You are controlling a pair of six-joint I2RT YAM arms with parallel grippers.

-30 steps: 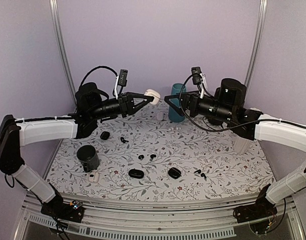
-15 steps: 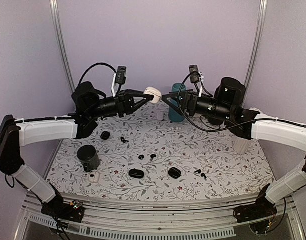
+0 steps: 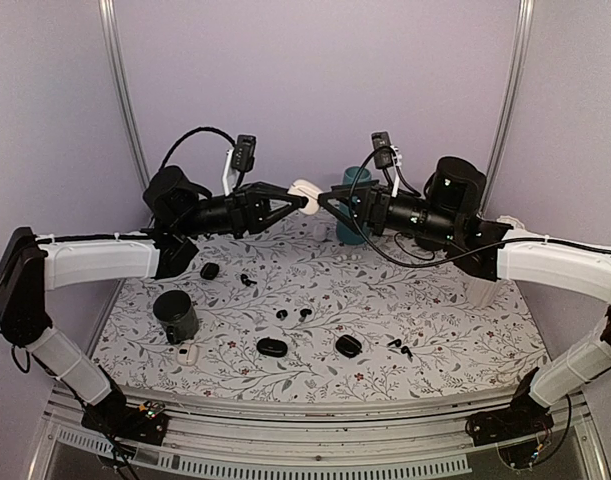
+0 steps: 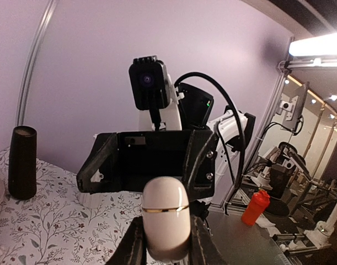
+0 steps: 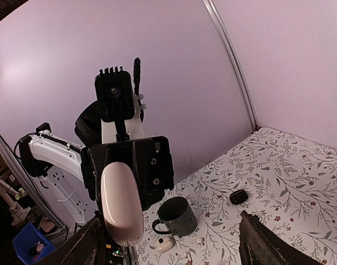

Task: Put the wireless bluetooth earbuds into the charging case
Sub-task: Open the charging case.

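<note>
- Nearest the arm bases, two black cases (image 3: 271, 347) lie closed on the flowered table (image 3: 465, 330). A dark mug (image 3: 175, 316) stands off to the left.
- The earbuds (image 3: 282, 314) lie loose on the table. One pair is side by side in the middle, two more are near the front right, and another is further back on the left. None is in a case or in either gripper.
- Above the far half of the table, the left gripper (image 3: 303, 198) is clamped on the lower part of a white case (image 4: 165, 218) and holds it in the air. The lid is down, with the thin gold seam unbroken.
- The right gripper (image 3: 323, 203) faces it with jaws spread wide and nothing between them. Its tips are just beside the case. I cannot tell whether they touch it.
- A teal cup (image 3: 353, 215) stands on the table behind the right gripper.
- Risk: the shell is smooth and rounded and is pinched low. A push or pry from the right fingers could twist it out of the grip and drop it among the earbuds.
- Risk: the two sets of fingertips are very close together. A slightly misjudged approach could knock them together or close on the left fingers (image 4: 132, 245) instead of the lid.
- Risk: the earbuds are well below and apart from the case. If the case tilts once open, seating such small pieces will likely fail.
</note>
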